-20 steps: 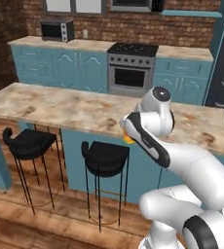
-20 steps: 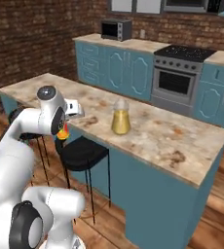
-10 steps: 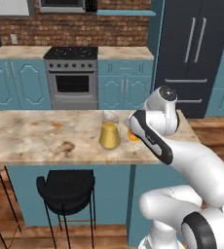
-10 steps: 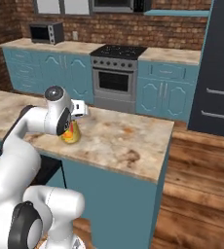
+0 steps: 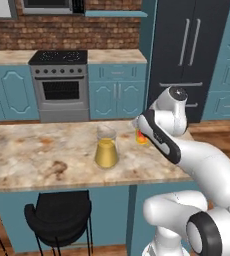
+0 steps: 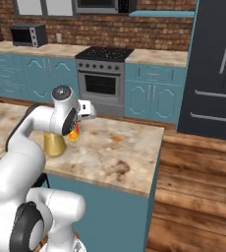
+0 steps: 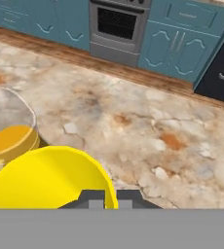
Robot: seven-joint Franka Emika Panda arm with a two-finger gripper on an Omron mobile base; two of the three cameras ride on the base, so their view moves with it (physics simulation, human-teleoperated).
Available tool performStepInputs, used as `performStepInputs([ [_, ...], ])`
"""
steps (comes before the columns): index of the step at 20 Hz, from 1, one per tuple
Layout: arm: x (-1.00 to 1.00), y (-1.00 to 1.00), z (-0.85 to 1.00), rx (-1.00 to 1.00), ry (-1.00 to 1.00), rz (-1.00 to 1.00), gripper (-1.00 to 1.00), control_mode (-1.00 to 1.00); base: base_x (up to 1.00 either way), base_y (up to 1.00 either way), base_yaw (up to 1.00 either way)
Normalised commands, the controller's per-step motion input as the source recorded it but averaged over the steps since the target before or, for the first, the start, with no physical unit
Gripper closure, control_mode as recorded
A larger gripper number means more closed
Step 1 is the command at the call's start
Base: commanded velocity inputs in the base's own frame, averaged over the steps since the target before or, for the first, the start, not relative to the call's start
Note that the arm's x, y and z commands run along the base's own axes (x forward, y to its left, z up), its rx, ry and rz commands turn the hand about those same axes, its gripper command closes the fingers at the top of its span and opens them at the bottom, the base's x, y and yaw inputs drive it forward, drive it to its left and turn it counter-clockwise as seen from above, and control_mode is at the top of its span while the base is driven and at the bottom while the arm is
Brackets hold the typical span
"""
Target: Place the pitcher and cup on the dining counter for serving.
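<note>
The clear glass pitcher point(image 5: 106, 148) with yellow-orange liquid stands upright on the beige marbled dining counter point(image 5: 32, 160). Just to its right, my gripper point(image 5: 139, 133) is shut on the small yellow-orange cup point(image 5: 142, 138), which hangs a little above the stone top. In the right base view the cup point(image 6: 74, 132) sits under the hand, with the pitcher point(image 6: 53, 143) partly hidden behind my arm. The hand view shows the cup point(image 7: 46, 180) low and close, its wall pinched in my gripper point(image 7: 105, 198). The pitcher point(image 7: 9, 131) is at its left and the counter point(image 7: 143, 126) lies beyond.
A black stool point(image 5: 59, 220) stands under the counter's near side. The counter's end edge point(image 6: 154, 162) drops to a wooden floor point(image 6: 193, 197). Behind are the stove point(image 5: 62, 85), a dark fridge point(image 5: 187, 55), teal wall cabinets and a microwave point(image 6: 29, 34).
The base has driven right along the dining counter, so both base views shifted. The cup stays in the shut gripper and now hangs beside the pitcher.
</note>
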Motion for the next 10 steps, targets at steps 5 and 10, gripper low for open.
performStepInputs([
  [5, 0.0, 0.0, 0.0, 0.0, 0.0, 0.0, 1.0, 1.0, -0.25, 0.08, -0.09],
  [10, 0.24, 0.01, -0.04, 0.0, 0.0, -0.09, 1.0, -1.0, 0.0, 0.02, -0.02],
])
